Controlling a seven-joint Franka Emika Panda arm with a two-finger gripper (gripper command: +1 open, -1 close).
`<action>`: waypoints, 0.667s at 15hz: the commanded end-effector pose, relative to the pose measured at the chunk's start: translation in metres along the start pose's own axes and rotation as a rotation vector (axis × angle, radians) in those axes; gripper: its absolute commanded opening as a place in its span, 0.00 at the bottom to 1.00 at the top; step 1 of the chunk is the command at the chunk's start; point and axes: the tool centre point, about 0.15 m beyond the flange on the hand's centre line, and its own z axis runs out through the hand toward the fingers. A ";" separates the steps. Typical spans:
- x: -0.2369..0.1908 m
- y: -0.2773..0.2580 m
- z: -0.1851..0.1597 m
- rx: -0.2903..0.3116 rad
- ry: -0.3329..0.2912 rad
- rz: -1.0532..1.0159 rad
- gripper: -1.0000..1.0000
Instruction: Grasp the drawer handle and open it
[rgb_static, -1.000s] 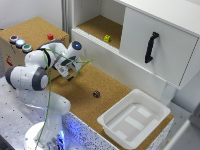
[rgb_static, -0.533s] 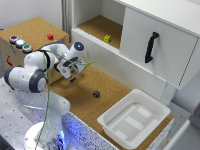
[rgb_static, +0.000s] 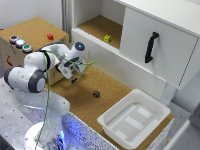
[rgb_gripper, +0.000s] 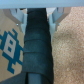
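Observation:
A black bar, the drawer handle (rgb_gripper: 38, 47), runs along the wrist view, and my gripper (rgb_gripper: 38, 20) is shut on it. One grey finger (rgb_gripper: 20, 19) presses each side of the bar. Beside the handle lie a white face with a blue pattern (rgb_gripper: 10, 47) and a cork surface (rgb_gripper: 67, 55). In the exterior view my gripper (rgb_static: 71, 71) sits low against the side of the cork-topped box (rgb_static: 35, 30) at the exterior view's left. The arm hides the drawer front and the handle in that view.
The box top carries several coloured buttons (rgb_static: 20, 44). A white tray (rgb_static: 132, 117) rests on the cork table (rgb_static: 92, 107), with a small dark die (rgb_static: 96, 93) nearby. A white cabinet with a black door handle (rgb_static: 151, 47) and a shelf holding a yellow block (rgb_static: 107, 38) stands behind.
The gripper has shifted slightly away from the box, toward the exterior view's right and lower edge. The drawer and its handle have moved out with the gripper. Everything else has stayed in place.

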 end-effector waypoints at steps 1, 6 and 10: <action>0.016 0.046 -0.005 -0.032 -0.017 0.008 1.00; 0.018 0.037 -0.030 -0.056 -0.062 -0.079 1.00; 0.015 0.028 -0.044 -0.198 -0.087 -0.141 1.00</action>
